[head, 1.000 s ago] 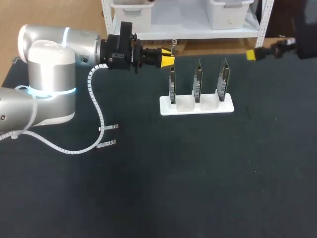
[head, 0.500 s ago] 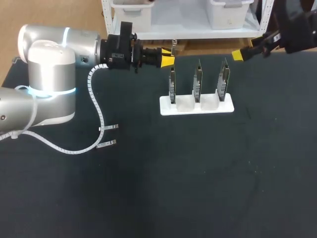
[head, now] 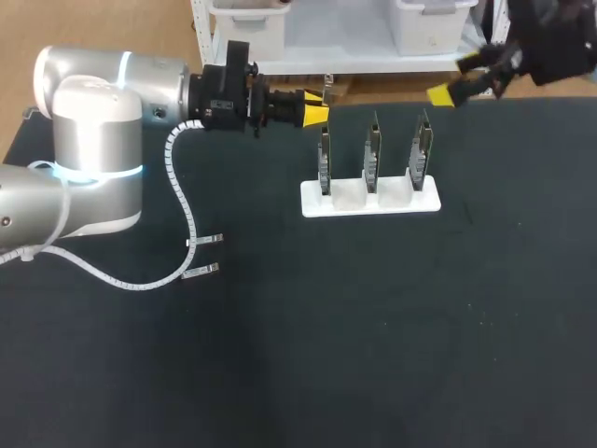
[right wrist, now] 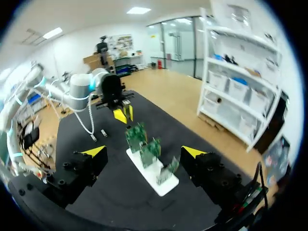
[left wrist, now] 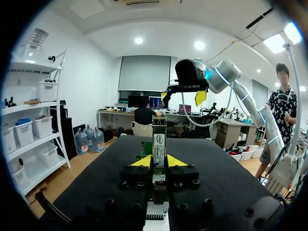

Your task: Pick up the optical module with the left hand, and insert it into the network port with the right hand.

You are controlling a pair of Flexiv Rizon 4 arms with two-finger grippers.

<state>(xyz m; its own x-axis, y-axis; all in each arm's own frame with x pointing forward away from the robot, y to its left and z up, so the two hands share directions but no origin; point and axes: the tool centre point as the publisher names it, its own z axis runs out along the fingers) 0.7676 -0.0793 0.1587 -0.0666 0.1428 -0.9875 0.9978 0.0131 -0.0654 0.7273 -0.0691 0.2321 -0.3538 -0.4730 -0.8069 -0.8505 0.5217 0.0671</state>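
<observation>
Saw right gripper [head: 448,82] shifted inward along the far edge since a second ago, toward the boards; left gripper [head: 315,114] unmoved. Found a wide stretch of black table [head: 326,355] between near edge and stand. Counted two small pale tabs [head: 205,242] beside the left arm's cable [head: 177,201], then one white stand [head: 370,201] carrying three upright circuit boards [head: 373,149]. Found left gripper clamped on one optical module [left wrist: 159,144] beside the leftmost board, with a printed label left unread. Found right gripper's fingers spread wide, holding nothing.
</observation>
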